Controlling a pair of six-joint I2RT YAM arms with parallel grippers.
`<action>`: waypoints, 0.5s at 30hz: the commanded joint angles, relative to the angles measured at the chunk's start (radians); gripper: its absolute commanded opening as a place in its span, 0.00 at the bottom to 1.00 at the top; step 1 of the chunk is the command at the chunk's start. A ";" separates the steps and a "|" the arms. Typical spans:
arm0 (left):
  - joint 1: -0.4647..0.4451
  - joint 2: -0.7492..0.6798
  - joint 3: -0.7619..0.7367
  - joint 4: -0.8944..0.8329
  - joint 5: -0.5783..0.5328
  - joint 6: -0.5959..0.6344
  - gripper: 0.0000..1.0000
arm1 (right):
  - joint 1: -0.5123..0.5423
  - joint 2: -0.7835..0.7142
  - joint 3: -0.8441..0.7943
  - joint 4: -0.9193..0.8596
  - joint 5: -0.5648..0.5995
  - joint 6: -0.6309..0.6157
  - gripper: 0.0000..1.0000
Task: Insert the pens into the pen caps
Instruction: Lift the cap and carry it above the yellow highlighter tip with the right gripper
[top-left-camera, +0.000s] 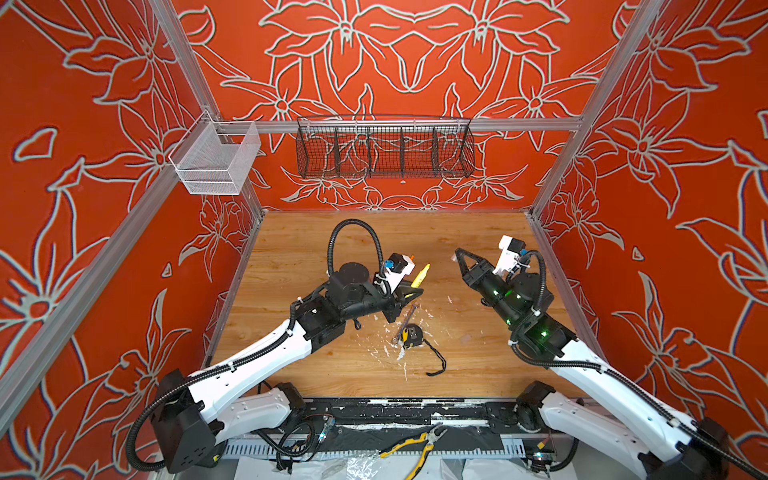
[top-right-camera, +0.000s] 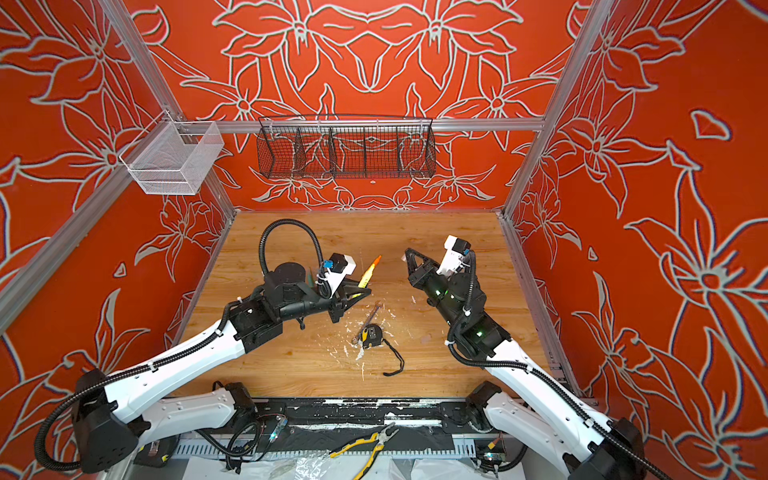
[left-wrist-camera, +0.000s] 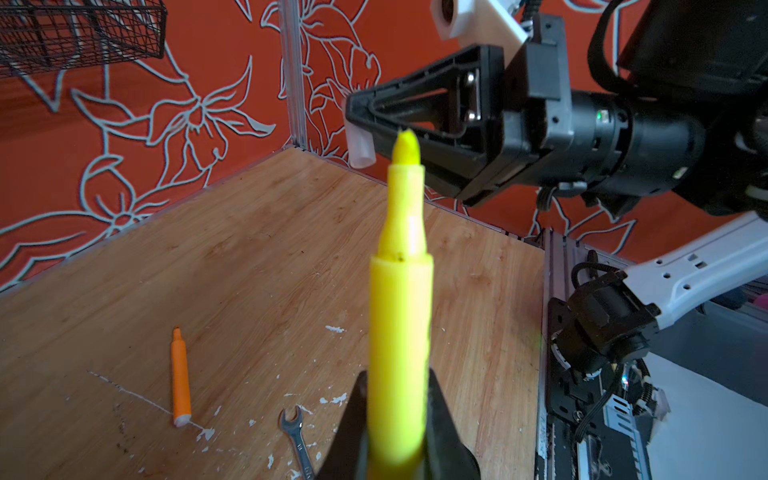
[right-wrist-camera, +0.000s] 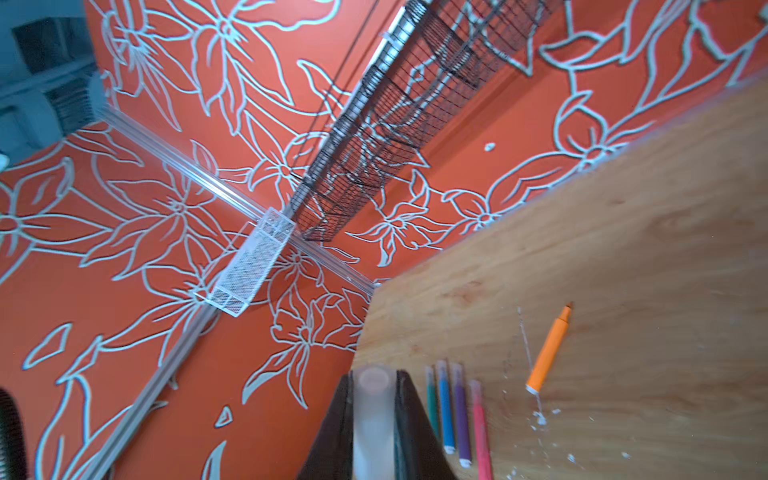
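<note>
Left wrist view: gripping the yellow pen (left-wrist-camera: 401, 316) in the left gripper (left-wrist-camera: 398, 378), jaws pressed against the barrel, nib bare. Facing it, pinching a clear pen cap (left-wrist-camera: 360, 147) at the tip of the right gripper (left-wrist-camera: 359, 112), jaws closed on it. Near each other but apart; nib beside the mouth and not inside, so seemingly not lined up yet. Same grip in the right wrist view: pen cap (right-wrist-camera: 373, 415) squeezed between both dark fingers (right-wrist-camera: 411, 424).

In both top views, held near mid-frame: yellow pen (top-left-camera: 419, 276) close to centre, pen cap (top-left-camera: 454, 258) just right of centre, above the wrench (top-left-camera: 405, 324) and tape measure (top-left-camera: 411, 336) on the wooden table (top-left-camera: 332, 365).

Probably finished with four: green pen (right-wrist-camera: 432, 399), blue pen (right-wrist-camera: 445, 407), purple pen (right-wrist-camera: 461, 415) and pink pen (right-wrist-camera: 480, 428), lying side by side, each with a pale, glassy sleeve over one end, though too blurred to be sure. Not finished with the orange pen (right-wrist-camera: 548, 351), lying alone nearby, nib bare. No spare cap for it made out anywhere.

Left to do, by this reckoning: seat yellow, then find a cap and close orange.
</note>
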 joint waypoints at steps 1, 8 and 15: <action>-0.017 0.014 0.032 0.014 -0.011 0.032 0.00 | 0.051 0.013 0.049 0.162 -0.030 -0.039 0.08; -0.025 0.015 0.029 0.024 -0.041 0.027 0.00 | 0.197 0.067 0.083 0.226 -0.011 -0.159 0.08; -0.027 -0.011 0.011 0.037 -0.084 0.026 0.00 | 0.211 0.066 0.073 0.226 -0.004 -0.193 0.08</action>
